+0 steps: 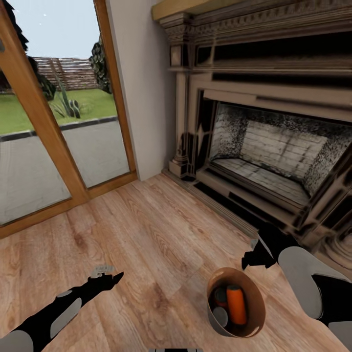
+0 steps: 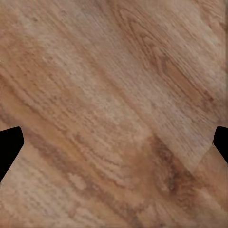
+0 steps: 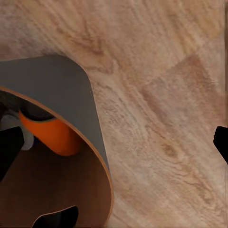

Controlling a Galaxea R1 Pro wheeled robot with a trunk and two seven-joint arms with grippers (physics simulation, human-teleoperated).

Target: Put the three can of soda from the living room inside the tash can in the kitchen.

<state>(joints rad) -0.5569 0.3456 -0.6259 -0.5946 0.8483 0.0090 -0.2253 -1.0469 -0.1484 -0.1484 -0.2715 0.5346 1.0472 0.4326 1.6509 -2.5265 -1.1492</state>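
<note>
The tash can (image 1: 215, 320) stands on the living room's plank floor, grey outside and brown inside. An orange can of soda (image 1: 236, 304) lies in it beside two darker cans (image 1: 221, 296), one showing a silver end (image 1: 220, 316). My right gripper (image 1: 252, 259) hovers just above its far rim, open. In the right wrist view the bin's grey wall (image 3: 57, 80) and the orange can (image 3: 50, 135) sit near one finger of the open right gripper (image 3: 114, 145). My left gripper (image 1: 110, 276) is open over bare floor, and nothing lies between its fingers (image 2: 9, 147).
An ornate fireplace (image 1: 269, 161) fills the right side, its hearth step close behind my right arm. Wood-framed glass doors (image 1: 49, 122) stand at the left, with a white wall section (image 1: 142, 88) between them and the fireplace. Plank floor (image 1: 161, 230) spreads ahead.
</note>
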